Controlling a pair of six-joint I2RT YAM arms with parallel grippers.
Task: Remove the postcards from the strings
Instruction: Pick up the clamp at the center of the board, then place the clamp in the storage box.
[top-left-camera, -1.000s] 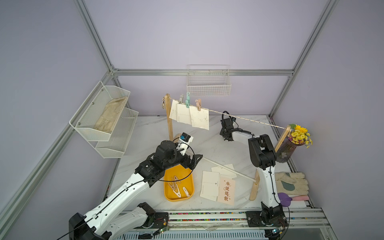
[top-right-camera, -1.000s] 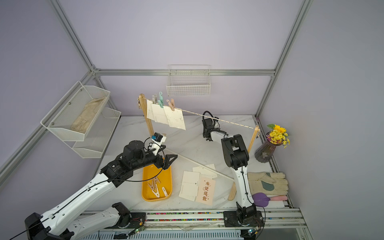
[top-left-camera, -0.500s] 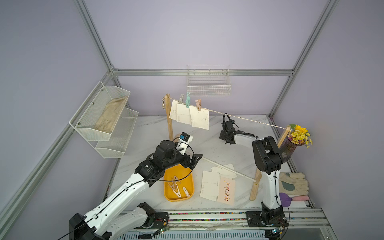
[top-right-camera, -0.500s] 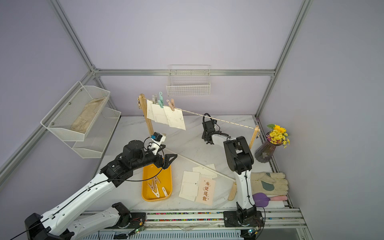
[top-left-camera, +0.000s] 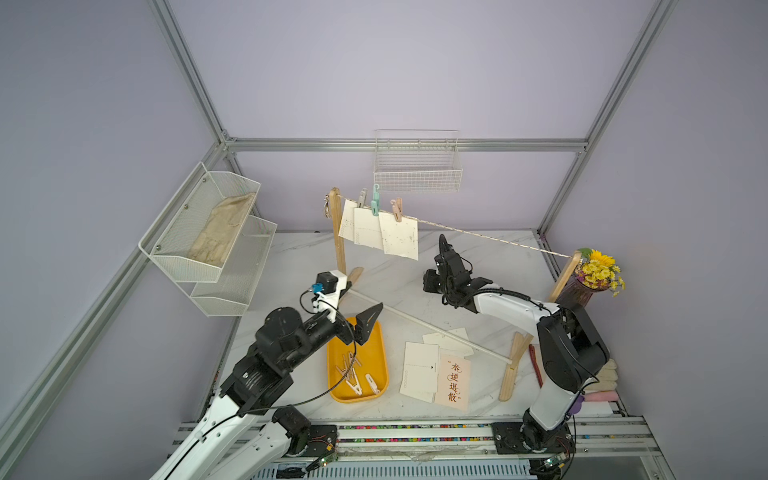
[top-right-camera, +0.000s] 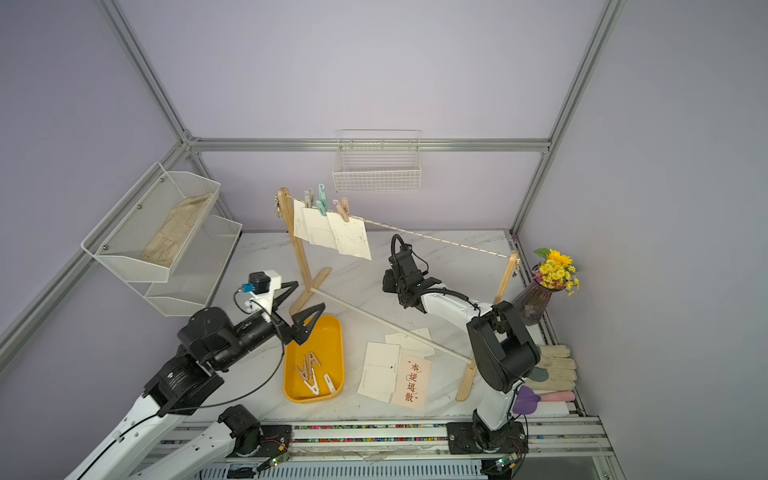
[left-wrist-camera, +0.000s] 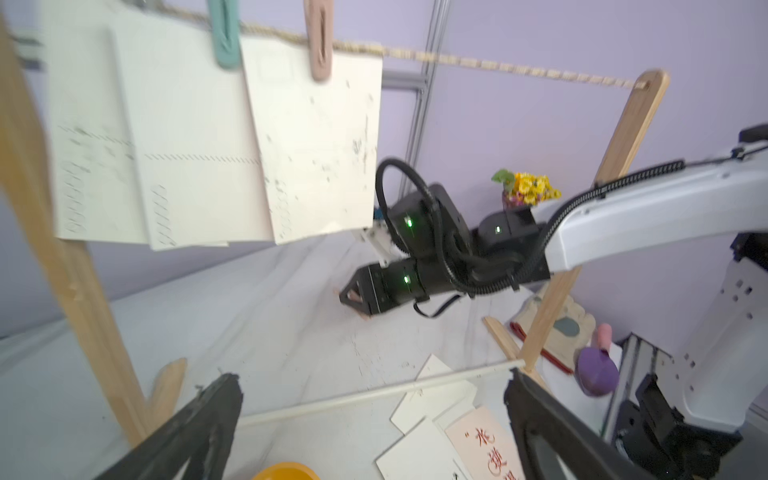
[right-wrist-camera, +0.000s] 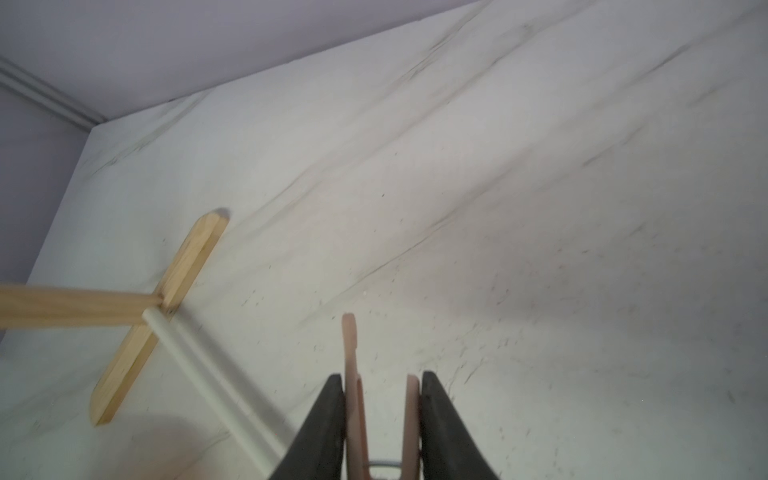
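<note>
Three cream postcards (top-left-camera: 368, 228) pegged overlapping on pale twisted string (top-left-camera: 490, 237), faint print

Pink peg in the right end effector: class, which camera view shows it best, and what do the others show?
Right wrist view: the peg sits close up, squeezed in the right end effector. The left wrist view shows only a pink speck at its tip; in both top views it is hidden.

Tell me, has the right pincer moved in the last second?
Yes. The right pincer, shut on a pink peg, has risen higher above the table.
</note>
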